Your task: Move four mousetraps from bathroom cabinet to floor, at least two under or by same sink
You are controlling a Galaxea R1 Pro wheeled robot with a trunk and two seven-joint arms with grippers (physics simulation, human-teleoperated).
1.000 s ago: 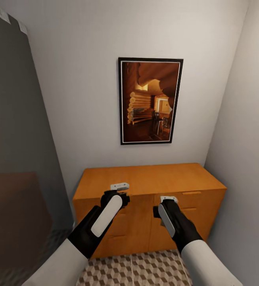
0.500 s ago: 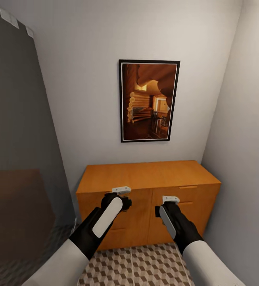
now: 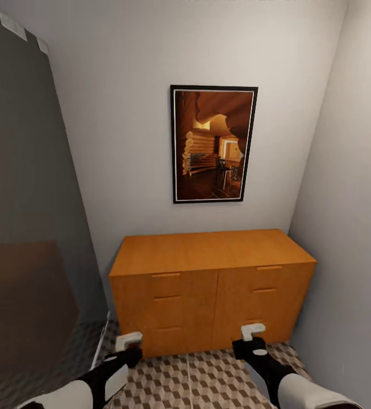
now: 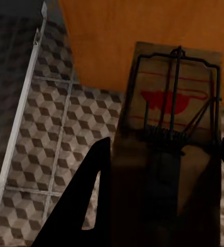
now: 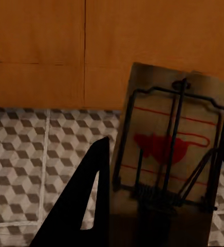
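While both arms hang low before the cabinet point(image 3: 211, 284) in the head view, the left gripper point(image 3: 129, 341) and right gripper point(image 3: 252, 329) hover over the bathroom floor point(image 3: 208, 378). Each wrist view shows fingers clamped on 1 mousetrap: left mousetrap point(image 4: 171, 128), right mousetrap point(image 5: 168, 149).
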